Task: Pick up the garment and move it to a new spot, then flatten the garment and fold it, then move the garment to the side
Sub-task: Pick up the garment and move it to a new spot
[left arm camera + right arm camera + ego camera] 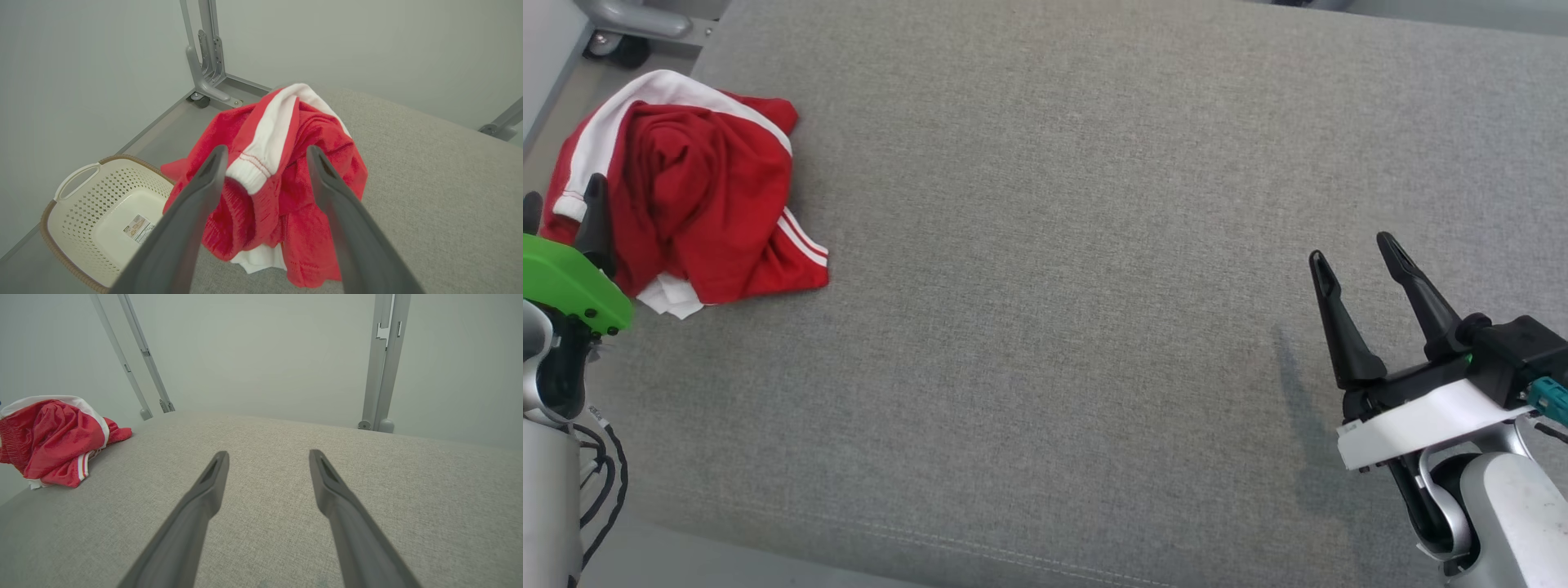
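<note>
Your left gripper (266, 153) is released, jaws wide, poised right at the crumpled red garment (694, 188), which lies bunched at the far-left corner of the grey padded surface (1094, 245), by its edge. Come down astride a thick fold (the white waistband looks a sound hold) and close fully before lifting. Your right gripper (1352, 250) hangs released too, well apart. Count: one garment, two grippers, one basket (81, 196).

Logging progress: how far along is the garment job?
Nothing done: the garment lies crumpled at the left edge of the grey surface. In hand: the open left gripper is poised at it. The right gripper hangs open. Left: lifting, moving, flattening, folding, setting aside.
</note>
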